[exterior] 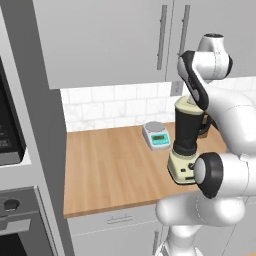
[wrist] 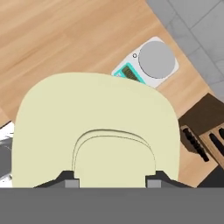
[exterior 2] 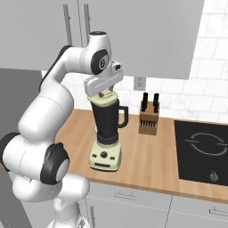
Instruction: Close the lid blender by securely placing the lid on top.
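The blender (exterior 2: 106,153) stands on the wooden counter with its cream-yellow base and its dark jar (exterior 2: 107,119), handle to the right. The cream-yellow lid (exterior 2: 105,100) lies on the jar's rim and looks level. My gripper (exterior 2: 105,93) points straight down onto it. In the hand view the lid (wrist: 87,113) spreads wide below the hand, and my gripper (wrist: 113,181) has a fingertip (wrist: 72,182) pressed against each side of the raised knob (wrist: 113,151). In the left base view the blender (exterior: 184,167) stands behind my forearm, with the lid (exterior: 185,106) just showing at the top of the jar.
A grey kitchen scale (exterior: 156,134) with a teal display sits behind and left of the blender. A knife block (exterior 2: 149,118) stands to its right by the wall, and a black cooktop (exterior 2: 202,151) lies further right. Wall cabinets (exterior: 110,40) hang close above my hand.
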Robot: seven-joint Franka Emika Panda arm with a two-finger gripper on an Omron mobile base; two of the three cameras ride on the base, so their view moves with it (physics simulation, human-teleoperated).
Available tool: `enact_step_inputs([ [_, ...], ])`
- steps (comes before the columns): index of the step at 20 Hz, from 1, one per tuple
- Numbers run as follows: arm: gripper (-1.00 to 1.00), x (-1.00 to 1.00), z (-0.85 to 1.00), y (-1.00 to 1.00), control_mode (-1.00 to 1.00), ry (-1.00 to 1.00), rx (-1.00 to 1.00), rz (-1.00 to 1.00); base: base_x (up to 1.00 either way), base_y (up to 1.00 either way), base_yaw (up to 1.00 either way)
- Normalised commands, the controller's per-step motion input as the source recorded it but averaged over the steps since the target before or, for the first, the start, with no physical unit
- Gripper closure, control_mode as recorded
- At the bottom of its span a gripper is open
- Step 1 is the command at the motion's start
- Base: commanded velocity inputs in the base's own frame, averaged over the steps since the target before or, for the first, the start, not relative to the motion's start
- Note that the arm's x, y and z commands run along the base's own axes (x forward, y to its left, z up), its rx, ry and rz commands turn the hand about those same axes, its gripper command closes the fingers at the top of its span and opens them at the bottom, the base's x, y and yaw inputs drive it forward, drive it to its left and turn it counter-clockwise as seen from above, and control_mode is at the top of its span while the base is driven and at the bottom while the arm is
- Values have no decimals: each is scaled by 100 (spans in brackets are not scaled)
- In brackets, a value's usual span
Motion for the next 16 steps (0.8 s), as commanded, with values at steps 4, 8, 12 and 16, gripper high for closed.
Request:
enact_step_inputs([
  [4, 100, 40, 0, -13, -100, -2, 0, -7, 0, 0, 0],
  [8, 100, 7, 0, -3, -100, -4, 0, -4, 0, 0, 0],
  [12, 100, -3, 0, -18, -100, -9, 1, -1, 0, 0, 0],
  [16, 100, 0, -23, 0, -100, 0, -1, 0, 0, 0, 0],
])
